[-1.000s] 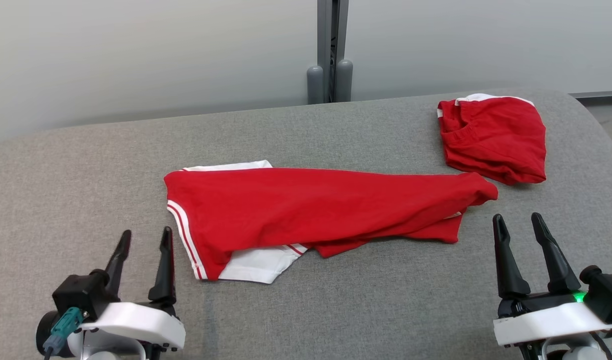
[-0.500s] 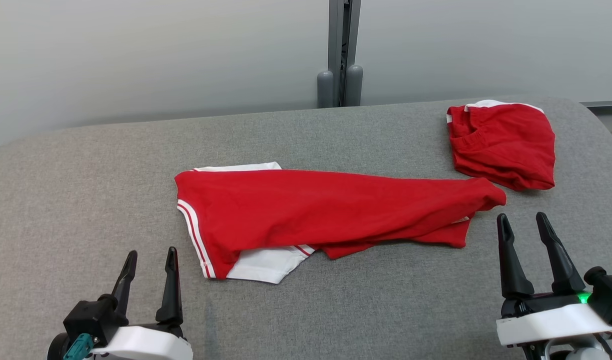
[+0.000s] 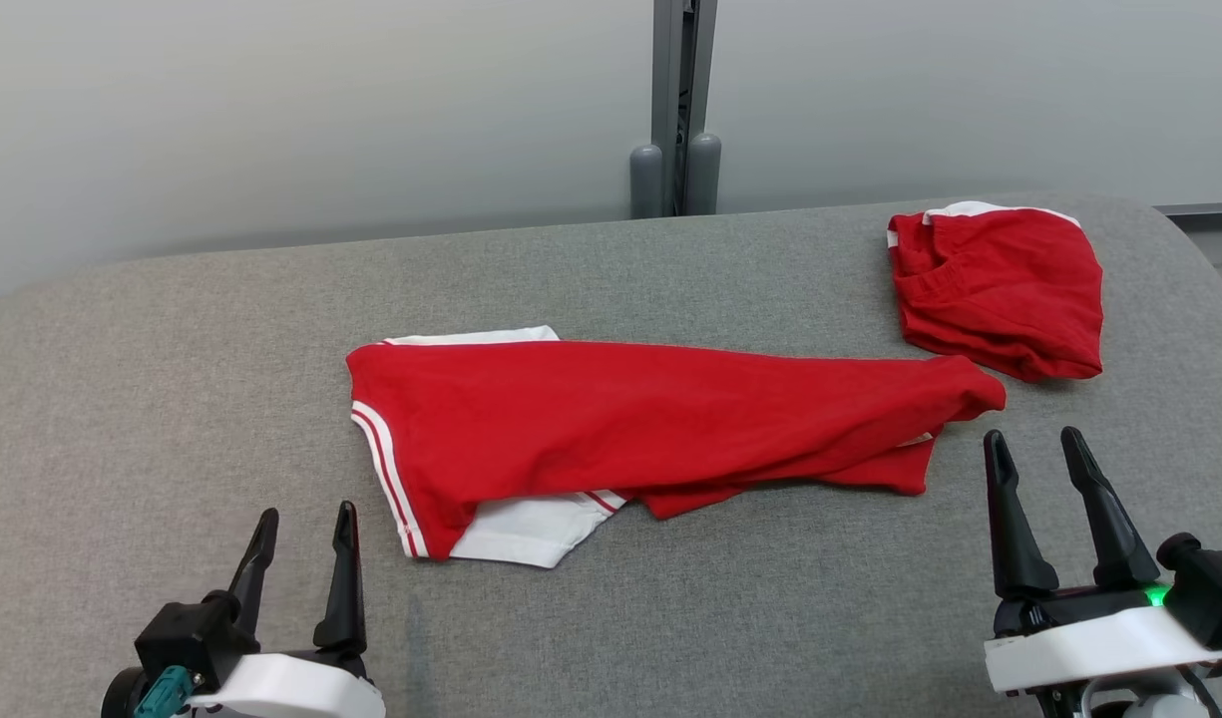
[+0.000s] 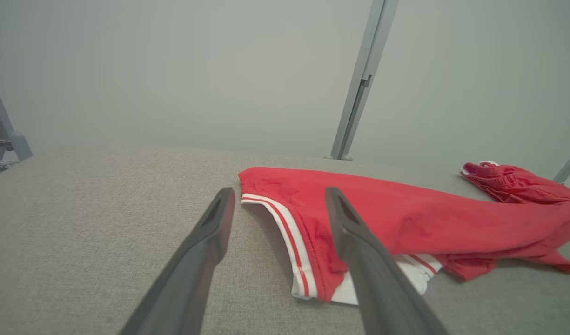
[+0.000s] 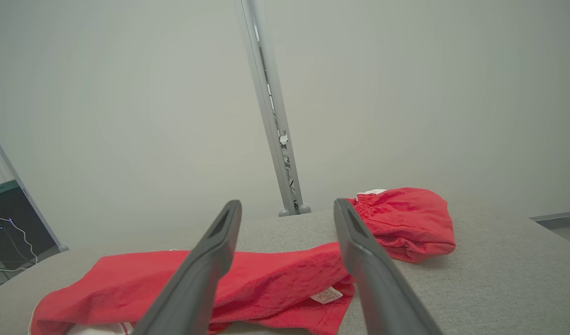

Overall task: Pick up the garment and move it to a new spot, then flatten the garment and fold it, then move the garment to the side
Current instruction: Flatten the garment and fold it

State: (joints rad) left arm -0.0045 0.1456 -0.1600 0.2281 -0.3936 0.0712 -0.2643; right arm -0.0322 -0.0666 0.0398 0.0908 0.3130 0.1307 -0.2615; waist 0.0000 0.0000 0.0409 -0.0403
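Note:
A red garment point(image 3: 650, 419) with white stripes and white panels lies stretched left to right across the middle of the grey padded surface point(image 3: 172, 379), rumpled along its near edge. The left wrist view has the garment point(image 4: 405, 223) just ahead of my fingers, its striped hem nearest. In the right wrist view the garment point(image 5: 266, 284) lies below and beyond my fingers, a white label showing. My left gripper point(image 3: 306, 524) stands open at the lower left, short of the garment's left end. My right gripper point(image 3: 1034, 444) stands open at the lower right, close to the garment's right end. Neither holds anything.
A second red garment point(image 3: 1000, 289), folded into a small bundle, lies at the far right corner of the surface, also seen as a bundle point(image 5: 405, 223) in the right wrist view. A grey post point(image 3: 675, 100) stands behind the surface against a pale wall.
The head view has shifted slightly, so the cloth sits a little further right. My left gripper has dropped lower in that view. Both grippers stay open and the garment lies as before.

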